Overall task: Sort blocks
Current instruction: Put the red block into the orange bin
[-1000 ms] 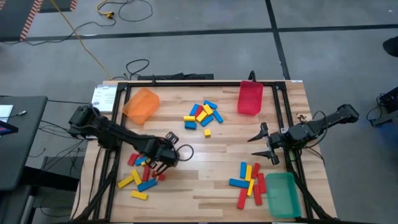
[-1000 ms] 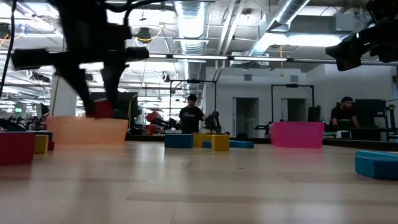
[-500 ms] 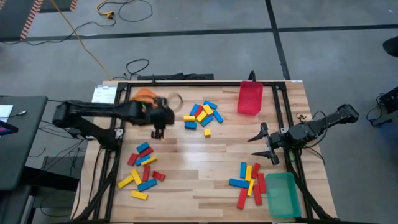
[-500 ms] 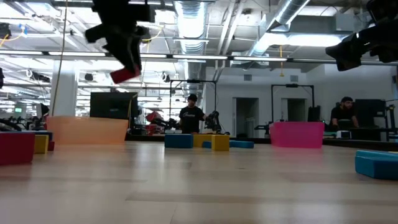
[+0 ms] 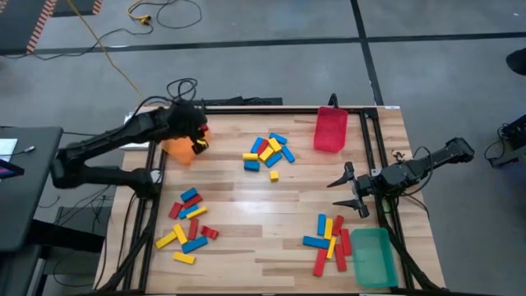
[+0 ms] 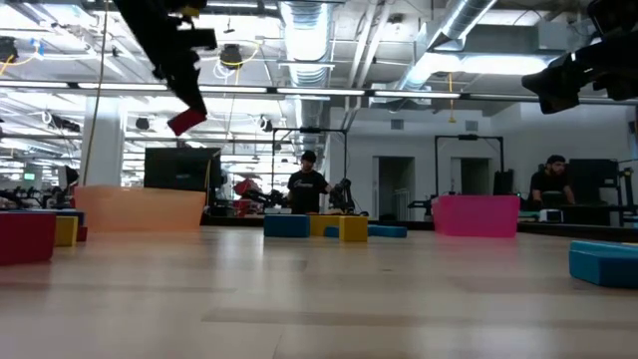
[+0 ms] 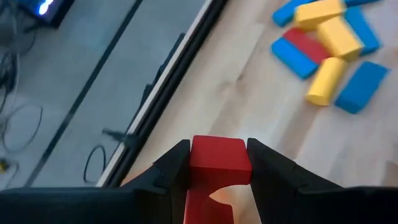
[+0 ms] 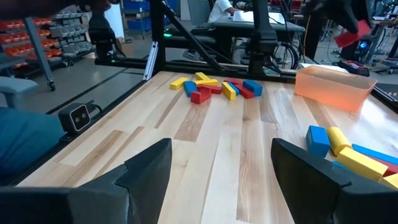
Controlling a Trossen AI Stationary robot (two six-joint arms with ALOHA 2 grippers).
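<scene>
My left gripper (image 5: 197, 143) hangs over the orange bin (image 5: 179, 149) at the table's far left, shut on a red block (image 7: 217, 163). The low view shows that block (image 6: 186, 121) high above the table. Loose red, blue and yellow blocks lie flat in three heaps: one in the middle (image 5: 268, 152), one at the near left (image 5: 188, 227), one at the near right (image 5: 329, 240). At the right edge my right gripper (image 5: 350, 191) stands open with nothing between its fingers. My left gripper pinches the red block between its two fingers (image 7: 171, 172), one on each of two opposite sides (image 7: 194, 163). The block's end sticks out past the fingertips. The fingers slant downward. The block is lifted clear, tilted, above the orange bin.
A red bin (image 5: 330, 130) stands at the far right and a green bin (image 5: 374, 256) at the near right corner. A dark frame (image 5: 246, 109) runs along the table's edges. People stand in the room behind the table (image 6: 306, 185).
My left gripper has risen from the near-left heap and swung toward the far left with the red block, rolling as it went. It now hangs over the orange bin. The block stays held and clear of the table.
</scene>
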